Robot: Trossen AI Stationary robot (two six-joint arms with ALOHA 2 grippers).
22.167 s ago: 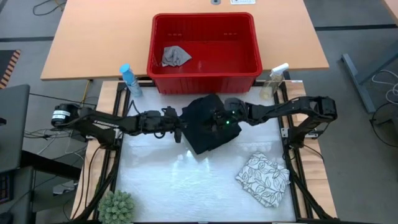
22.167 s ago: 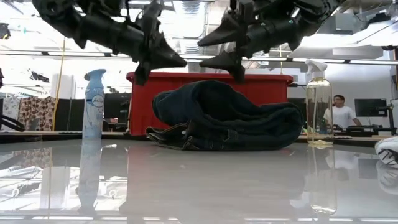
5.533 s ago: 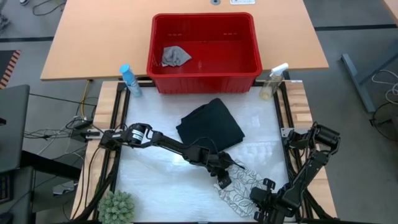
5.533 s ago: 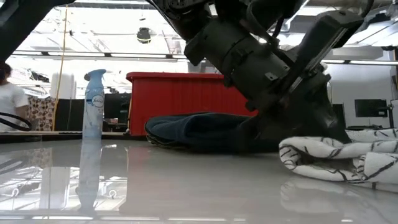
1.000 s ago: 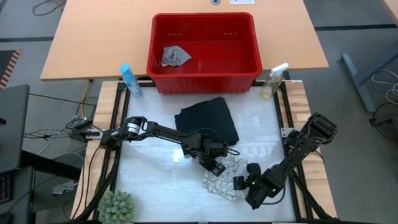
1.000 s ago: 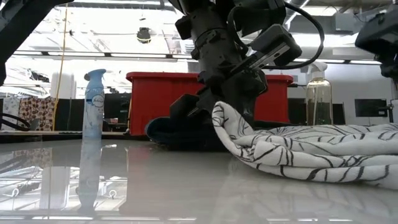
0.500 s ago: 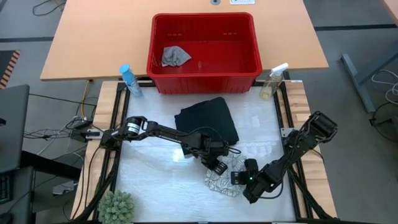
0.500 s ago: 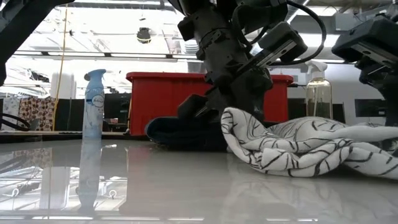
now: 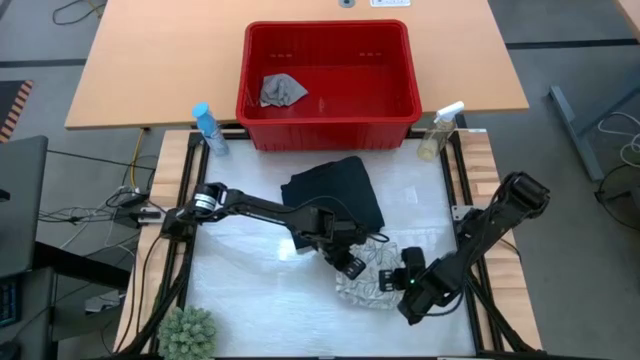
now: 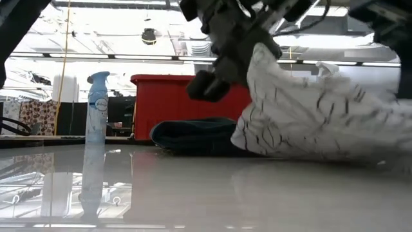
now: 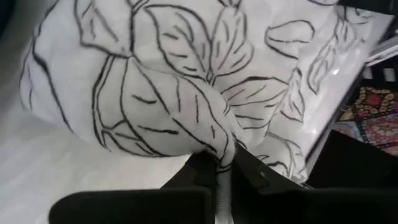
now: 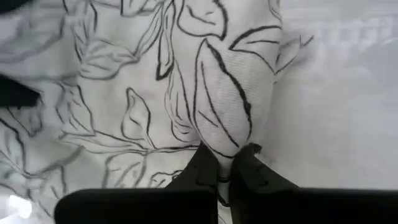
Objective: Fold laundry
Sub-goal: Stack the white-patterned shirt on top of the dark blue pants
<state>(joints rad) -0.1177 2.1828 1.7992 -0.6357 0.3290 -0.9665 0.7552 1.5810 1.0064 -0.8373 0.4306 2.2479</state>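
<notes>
Pinching leaf-print cloth [image 9: 375, 272] edges: left gripper [image 9: 352, 266], right gripper [image 9: 408, 281] clamped; folded jeans [image 9: 333, 195] just behind.

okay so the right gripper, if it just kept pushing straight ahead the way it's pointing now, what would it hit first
The leaf-print cloth it already pinches: the right gripper points into that bunched fabric. Beyond it, probably the left gripper on the cloth's far side, though depth is unclear.

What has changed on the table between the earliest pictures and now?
Both grippers left the jeans, now folded flat. The left gripper and right gripper have pinched the leaf-print cloth, dragged it toward the centre and lifted it. The grey cloth stayed in the basket.
</notes>
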